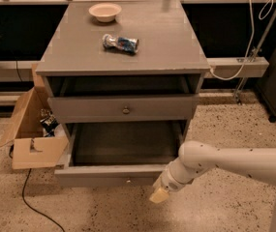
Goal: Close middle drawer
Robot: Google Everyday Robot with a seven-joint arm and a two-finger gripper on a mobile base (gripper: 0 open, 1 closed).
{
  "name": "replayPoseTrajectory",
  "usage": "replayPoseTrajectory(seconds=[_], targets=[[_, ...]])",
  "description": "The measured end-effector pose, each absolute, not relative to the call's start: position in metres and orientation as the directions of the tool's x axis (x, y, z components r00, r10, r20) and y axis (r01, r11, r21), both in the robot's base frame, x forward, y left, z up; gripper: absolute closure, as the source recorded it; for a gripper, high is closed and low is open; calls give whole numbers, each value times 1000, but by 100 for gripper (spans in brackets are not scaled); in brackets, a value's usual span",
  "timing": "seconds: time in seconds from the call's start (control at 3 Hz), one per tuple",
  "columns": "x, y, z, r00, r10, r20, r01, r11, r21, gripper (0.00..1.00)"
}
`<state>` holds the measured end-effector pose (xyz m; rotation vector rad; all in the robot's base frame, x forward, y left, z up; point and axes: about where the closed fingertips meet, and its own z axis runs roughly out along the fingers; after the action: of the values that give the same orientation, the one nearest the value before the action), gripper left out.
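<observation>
The grey wooden cabinet [123, 57] stands in the middle of the camera view. Its top drawer [123, 108] is out a little, with a brass knob on its front. The middle drawer [113, 174] below it is pulled far out, and its dark inside looks empty. The lowest drawer is hidden under it. My gripper [159, 195], with a tan tip on a white arm [224, 163], comes in from the right. It hangs just in front of and below the right end of the middle drawer's front, near the floor.
A cream bowl [104, 11] and a crushed blue and silver can lie on the cabinet top. An open cardboard box [31, 134] stands left of the cabinet, close to the open drawer. A black cable [36, 204] runs over the speckled floor. A shelf [239, 66] with a white cord is at the right.
</observation>
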<state>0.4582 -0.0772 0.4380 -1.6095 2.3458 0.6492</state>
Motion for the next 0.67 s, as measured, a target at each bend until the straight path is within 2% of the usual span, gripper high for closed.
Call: replayPoseTrajectory(seconds=[0.67], targets=[[456,-76,433,-379,-825,-420,-923,301,240,96]])
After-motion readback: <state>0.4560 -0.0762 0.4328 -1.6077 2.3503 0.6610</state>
